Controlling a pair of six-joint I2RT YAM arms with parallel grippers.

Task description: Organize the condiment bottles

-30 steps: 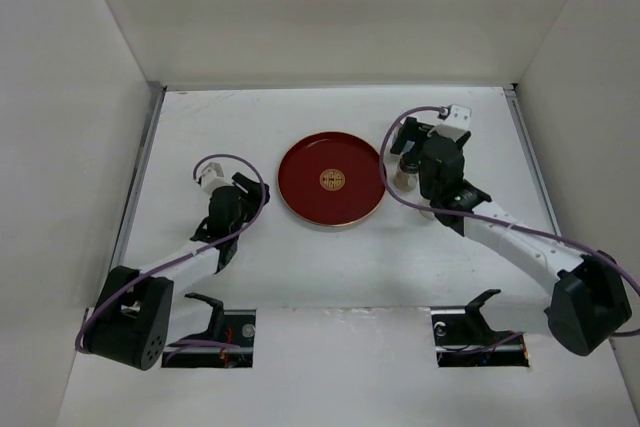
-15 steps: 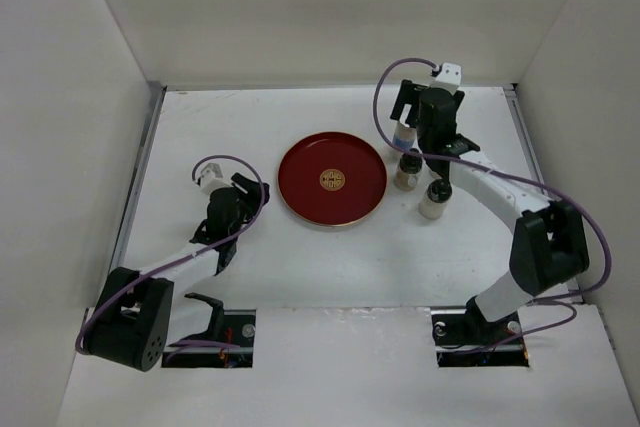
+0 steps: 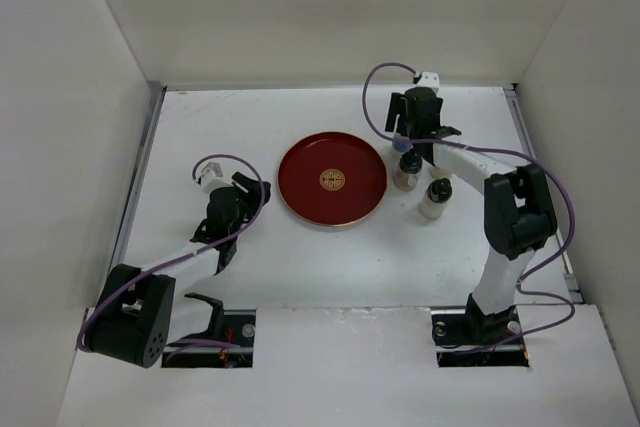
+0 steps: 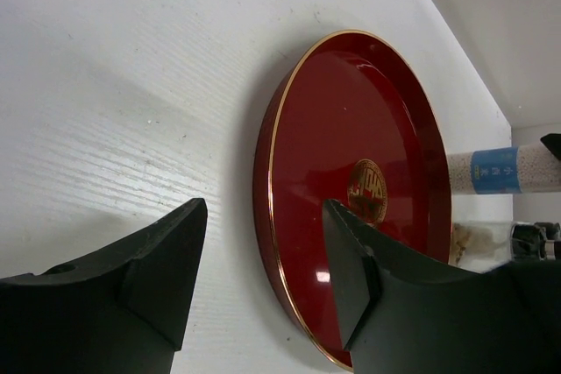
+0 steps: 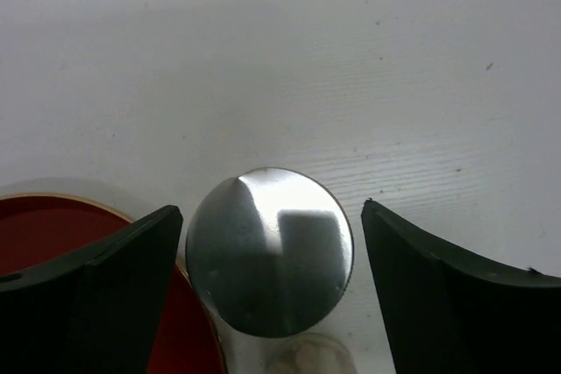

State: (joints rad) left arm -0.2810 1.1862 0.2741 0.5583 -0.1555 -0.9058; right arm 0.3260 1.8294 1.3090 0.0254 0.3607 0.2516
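The tall white bottle with a blue band (image 3: 400, 139) stands right of the red tray (image 3: 300, 162). My right gripper (image 3: 408, 119) hovers over it, open. In the right wrist view its round silvery cap (image 5: 269, 251) sits between the spread fingers (image 5: 131, 260) of the right gripper (image 5: 270, 208), not touched. Two short clear shakers (image 3: 407, 173) (image 3: 434, 199) stand just in front of it; a third is not clearly seen. My left gripper (image 3: 243, 194) is open and empty, low on the table left of the tray. In its view (image 4: 263, 216), the tray rim (image 4: 272, 146), the tall bottle (image 4: 500, 171) and one shaker (image 4: 491, 244) show.
White walls enclose the table on the left, back and right. The right arm (image 3: 500, 162) stretches along the right side of the bottles. The tray holds nothing; its edge shows in the right wrist view (image 5: 35, 221).
My right gripper has swung from over the shakers back and a little left, and now sits over the tall bottle's cap. The left arm has not moved.
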